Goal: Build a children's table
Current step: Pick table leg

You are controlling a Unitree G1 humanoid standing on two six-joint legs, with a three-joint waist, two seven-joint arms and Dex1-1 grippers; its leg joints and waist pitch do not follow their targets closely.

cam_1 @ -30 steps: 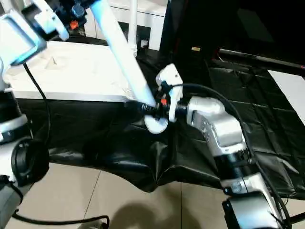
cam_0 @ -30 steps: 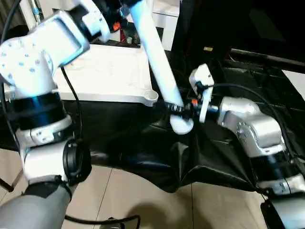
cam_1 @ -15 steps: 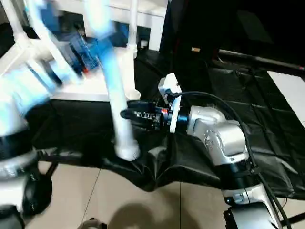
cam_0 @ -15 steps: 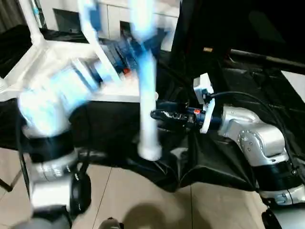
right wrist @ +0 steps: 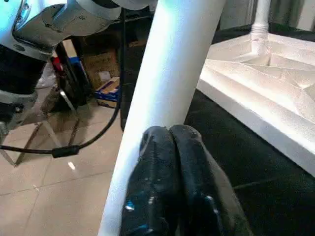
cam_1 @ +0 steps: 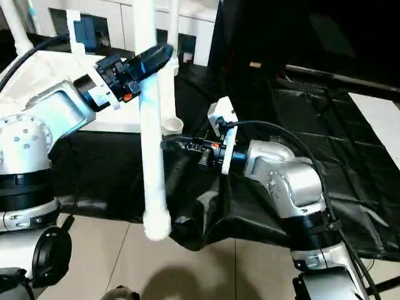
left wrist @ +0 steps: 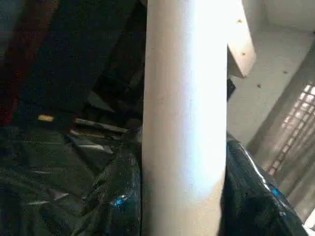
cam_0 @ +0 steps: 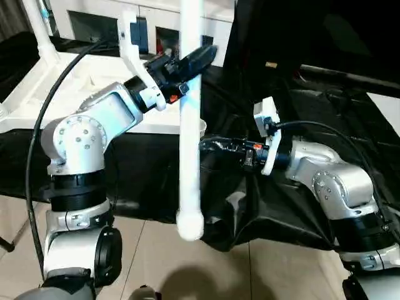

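Note:
My left gripper (cam_0: 195,57) is shut on a long white table leg (cam_0: 189,156) and holds it upright in the air, rounded end down over the floor. That leg fills the left wrist view as a white tube (left wrist: 184,123). My right gripper (cam_0: 206,146) is shut and empty, and its black fingertips (right wrist: 170,135) sit against the side of the leg. The white tabletop (cam_0: 37,94) lies ribbed underside up at the back left. Its corner socket (cam_1: 172,127) is just behind the leg. Another leg (right wrist: 260,24) stands in a far socket.
A crinkled black sheet (cam_0: 281,206) covers the surface under my right arm and hangs over its front edge. Tiled floor (cam_0: 156,262) lies below. A white cabinet (cam_0: 150,19) stands behind the tabletop. Cardboard boxes (right wrist: 103,78) sit on the floor.
The leg swung from a slant to upright. My right gripper let go of its lower end and closed. My left arm came down and rightward with the leg.

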